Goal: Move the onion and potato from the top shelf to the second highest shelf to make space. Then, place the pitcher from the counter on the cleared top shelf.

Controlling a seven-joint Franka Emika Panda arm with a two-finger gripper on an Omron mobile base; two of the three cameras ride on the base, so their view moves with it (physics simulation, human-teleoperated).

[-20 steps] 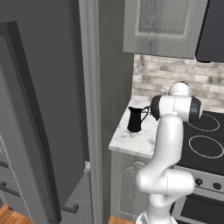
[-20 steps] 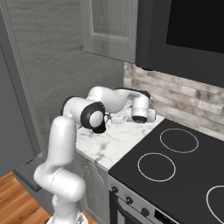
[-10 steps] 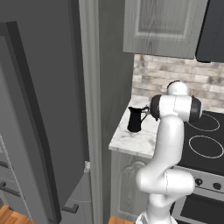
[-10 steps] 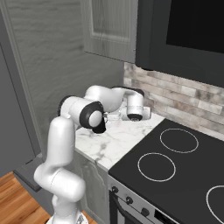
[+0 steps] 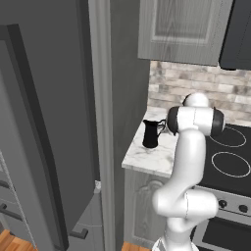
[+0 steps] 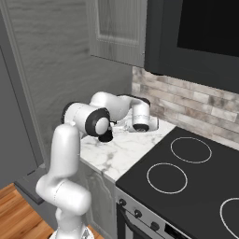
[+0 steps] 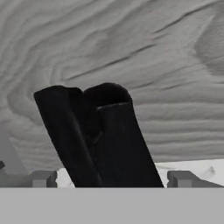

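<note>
Standing on the counter (image 5: 147, 158), the black pitcher (image 5: 150, 134) is near the wood-grain wall beside the stove (image 5: 230, 157). The gripper (image 7: 111, 179) has its two tips wide apart, one on each side of the pitcher, and it does not seem to be squeezing it. From up close the pitcher looks tilted, maybe because the hand is turned.

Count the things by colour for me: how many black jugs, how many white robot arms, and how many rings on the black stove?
Black pitcher: 1
White robot arm: 1
Rings on the black stovetop: 3
Total: 5
</note>
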